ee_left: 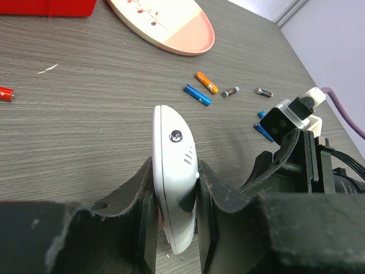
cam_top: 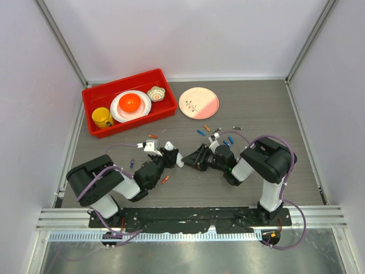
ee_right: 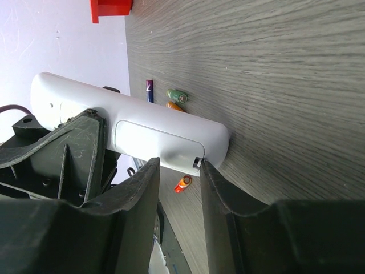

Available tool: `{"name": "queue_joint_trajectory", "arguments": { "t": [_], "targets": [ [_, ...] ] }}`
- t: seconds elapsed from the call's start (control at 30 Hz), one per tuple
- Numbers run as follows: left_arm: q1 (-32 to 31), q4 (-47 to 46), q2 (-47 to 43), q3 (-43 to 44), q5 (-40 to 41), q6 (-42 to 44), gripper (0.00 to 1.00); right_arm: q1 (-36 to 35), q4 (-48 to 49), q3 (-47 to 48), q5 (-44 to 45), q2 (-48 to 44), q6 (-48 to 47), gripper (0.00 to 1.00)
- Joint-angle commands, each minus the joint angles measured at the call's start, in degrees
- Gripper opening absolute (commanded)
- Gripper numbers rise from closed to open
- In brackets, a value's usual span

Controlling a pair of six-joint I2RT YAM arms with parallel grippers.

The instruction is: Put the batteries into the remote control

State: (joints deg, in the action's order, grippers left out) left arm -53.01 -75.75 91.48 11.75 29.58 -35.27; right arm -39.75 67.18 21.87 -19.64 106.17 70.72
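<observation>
The slim white remote control (cam_top: 171, 154) is held on edge just above the table, my left gripper (cam_top: 163, 159) shut on it. The left wrist view shows the remote (ee_left: 174, 154) clamped between both fingers. In the right wrist view its back (ee_right: 131, 127) faces me with the battery cover (ee_right: 157, 140) closed. My right gripper (ee_right: 179, 165) is open, its fingertips touching the cover's end by the latch. Loose batteries lie around: blue (ee_left: 197, 95), orange (ee_left: 206, 82), green (ee_right: 178, 95) and orange-red (ee_right: 183, 182).
A red bin (cam_top: 91, 97) at the back left holds a yellow mug (cam_top: 102, 117), a white plate with an orange bowl (cam_top: 131, 103) and a small patterned bowl (cam_top: 155, 93). A pink plate (cam_top: 198, 103) lies beside it. More batteries (cam_top: 231, 140) are scattered behind my right gripper (cam_top: 193, 158).
</observation>
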Motion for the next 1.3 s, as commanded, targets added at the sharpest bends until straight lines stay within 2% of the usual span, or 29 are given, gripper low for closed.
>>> {"name": "queue_joint_trajectory", "arguments": {
  "t": [0.0, 0.6, 1.27],
  "targets": [
    [-0.8, -4.1, 0.2, -0.1, 0.4, 1.3, 0.0, -0.6, 5.6, 1.2, -0.2, 0.3, 1.3, 0.39],
    [-1.4, -3.9, 1.0, -0.2, -0.5, 1.6, 0.0, -0.8, 5.4, 1.8, -0.5, -1.0, 0.9, 0.26],
    [-4.1, -2.4, 2.1, -0.1, 2.7, 6.4, 0.0, -0.6, 3.2, 1.0, -0.5, -3.7, -0.7, 0.24]
  ]
}}
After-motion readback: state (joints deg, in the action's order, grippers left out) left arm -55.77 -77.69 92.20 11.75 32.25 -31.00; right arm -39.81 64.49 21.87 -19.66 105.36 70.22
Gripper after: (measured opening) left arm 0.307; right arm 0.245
